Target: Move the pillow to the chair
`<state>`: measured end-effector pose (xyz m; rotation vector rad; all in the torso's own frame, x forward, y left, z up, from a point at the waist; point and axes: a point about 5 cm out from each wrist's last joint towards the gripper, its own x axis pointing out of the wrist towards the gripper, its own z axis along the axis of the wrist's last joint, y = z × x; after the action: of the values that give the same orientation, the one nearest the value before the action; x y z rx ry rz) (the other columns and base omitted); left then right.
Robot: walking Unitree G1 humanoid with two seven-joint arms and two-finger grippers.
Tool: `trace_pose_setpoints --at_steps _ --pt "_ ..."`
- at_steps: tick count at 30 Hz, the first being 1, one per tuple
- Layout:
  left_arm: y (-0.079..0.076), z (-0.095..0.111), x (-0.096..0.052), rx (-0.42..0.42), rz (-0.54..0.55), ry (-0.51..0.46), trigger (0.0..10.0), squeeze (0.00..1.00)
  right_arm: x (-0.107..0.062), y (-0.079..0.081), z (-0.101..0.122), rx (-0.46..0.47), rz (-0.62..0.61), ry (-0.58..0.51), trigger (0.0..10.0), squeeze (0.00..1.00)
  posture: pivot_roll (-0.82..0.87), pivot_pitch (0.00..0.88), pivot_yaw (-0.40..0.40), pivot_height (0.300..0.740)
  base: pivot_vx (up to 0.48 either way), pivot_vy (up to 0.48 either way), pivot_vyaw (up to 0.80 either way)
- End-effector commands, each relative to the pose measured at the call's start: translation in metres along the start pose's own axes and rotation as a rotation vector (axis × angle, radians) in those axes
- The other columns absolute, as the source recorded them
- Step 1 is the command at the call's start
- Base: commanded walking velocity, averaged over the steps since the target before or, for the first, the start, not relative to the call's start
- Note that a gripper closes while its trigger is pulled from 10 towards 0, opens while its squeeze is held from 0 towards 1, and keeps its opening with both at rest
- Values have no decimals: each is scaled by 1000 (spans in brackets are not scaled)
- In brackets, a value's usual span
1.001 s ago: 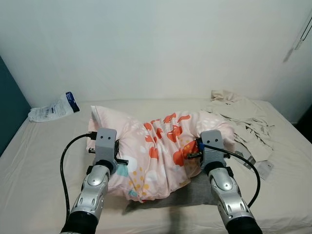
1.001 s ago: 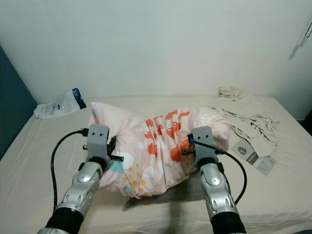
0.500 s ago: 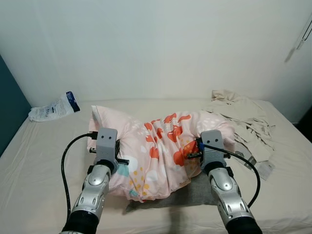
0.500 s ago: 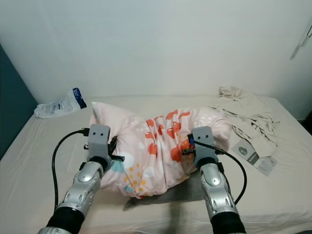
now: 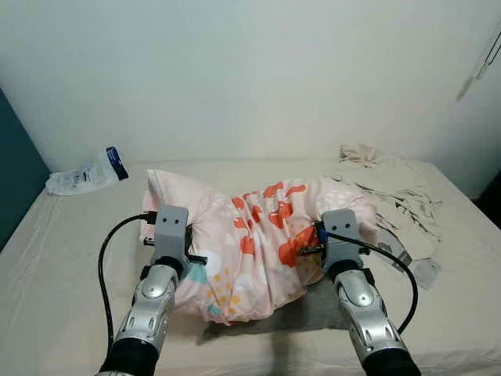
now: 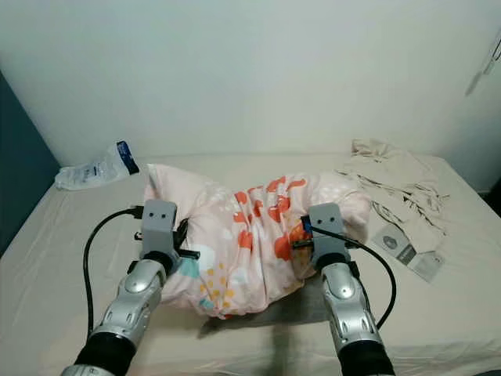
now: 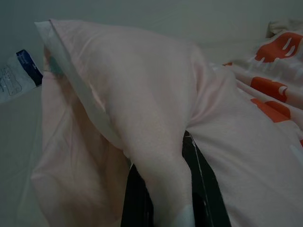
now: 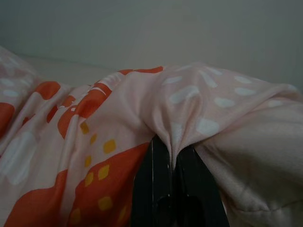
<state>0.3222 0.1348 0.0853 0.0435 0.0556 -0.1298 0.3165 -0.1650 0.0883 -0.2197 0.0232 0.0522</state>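
A: Where is the pillow located?

B: The pink pillow (image 5: 258,239) with orange and yellow print is seen at frame centre in the eye views, held bunched up above the bed (image 5: 63,266). A grey shadow (image 5: 305,313) is partly covered by its lower edge.

A: End effector states?

B: The left end effector (image 7: 163,189) is clamped on a fold of pillow fabric at the pillow's left side; cloth is pinched between the black fingers (image 7: 137,198). The right end effector (image 8: 173,172) is pressed together on a ridge of fabric at the pillow's right side.

A: Anything else noted?

B: A plastic package (image 5: 86,172) is seen at the upper left by the wall. Crumpled beige clothing (image 5: 391,192) is spread at the right, with a tagged item (image 6: 407,252) just below it.
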Motion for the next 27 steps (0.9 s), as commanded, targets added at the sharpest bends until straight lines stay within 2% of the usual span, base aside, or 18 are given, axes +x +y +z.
trace_pose_setpoints --at_steps 1,3,27 --pt "-6 7 3 9 -30 -36 10000 0 1 9 5 24 45 -32 10000 0 -26 37 3 740 0 0 0" --pt "-6 7 3 10 -30 -37 10000 0 1 10 6 30 51 -37 10000 0 -24 38 3 740 0 0 0" --pt "-5 6 2 25 -34 -39 10000 0 -2 10 3 38 63 -32 10000 0 -19 25 -1 740 0 0 -800"
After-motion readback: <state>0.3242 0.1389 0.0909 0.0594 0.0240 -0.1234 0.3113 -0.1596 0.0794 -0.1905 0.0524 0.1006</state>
